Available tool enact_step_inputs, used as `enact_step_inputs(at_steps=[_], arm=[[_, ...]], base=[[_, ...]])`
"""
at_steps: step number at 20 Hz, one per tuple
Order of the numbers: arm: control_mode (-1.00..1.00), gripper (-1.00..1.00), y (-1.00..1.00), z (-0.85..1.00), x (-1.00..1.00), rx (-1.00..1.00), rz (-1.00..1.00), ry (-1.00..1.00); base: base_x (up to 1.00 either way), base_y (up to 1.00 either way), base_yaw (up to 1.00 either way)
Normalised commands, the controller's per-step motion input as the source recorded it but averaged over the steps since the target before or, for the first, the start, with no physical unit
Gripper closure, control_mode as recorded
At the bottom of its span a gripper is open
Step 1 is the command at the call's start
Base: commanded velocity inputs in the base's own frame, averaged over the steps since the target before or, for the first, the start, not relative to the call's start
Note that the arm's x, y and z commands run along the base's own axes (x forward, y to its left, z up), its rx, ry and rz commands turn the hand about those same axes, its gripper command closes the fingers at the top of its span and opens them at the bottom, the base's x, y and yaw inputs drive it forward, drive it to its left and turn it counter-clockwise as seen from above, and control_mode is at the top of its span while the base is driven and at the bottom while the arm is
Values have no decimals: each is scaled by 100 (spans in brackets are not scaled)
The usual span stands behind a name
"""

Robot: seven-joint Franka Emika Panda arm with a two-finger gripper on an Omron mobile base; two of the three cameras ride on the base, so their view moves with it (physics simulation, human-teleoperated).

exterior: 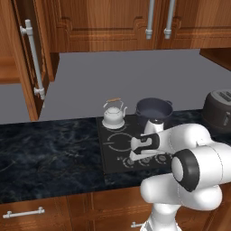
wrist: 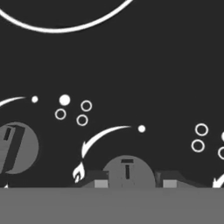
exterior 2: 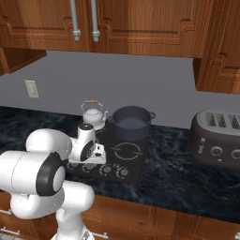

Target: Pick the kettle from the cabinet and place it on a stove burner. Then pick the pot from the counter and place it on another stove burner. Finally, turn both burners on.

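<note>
Jaws astride knob (wrist: 127,173), toaster (exterior 2: 218,138) rightward

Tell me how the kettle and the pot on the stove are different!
The kettle is small and silver-white, while the pot is wide and dark grey. The kettle has a domed lid and an arched handle with a tan bar on top; the pot is open, with small loop handles at its sides. The kettle stands on the back left burner, the pot on the back right one. Both stand upright on the black cooktop.
</note>
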Motion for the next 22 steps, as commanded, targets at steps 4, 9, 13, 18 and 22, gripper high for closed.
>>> enact_step_inputs(at_steps=[4,9,13,18,22], arm=[[-100,100,19,-55,-35,-3,13,-13],[-100,100,15,-59,-38,-2,14,-18],[-100,100,14,-60,-39,-2,15,-20],[-100,100,15,-61,-36,-3,15,-20],[-100,100,17,-62,-36,-3,15,-19]], base=[[0,0,0],[0,0,0],[0,0,0],[0,0,0],[0,0,0]])
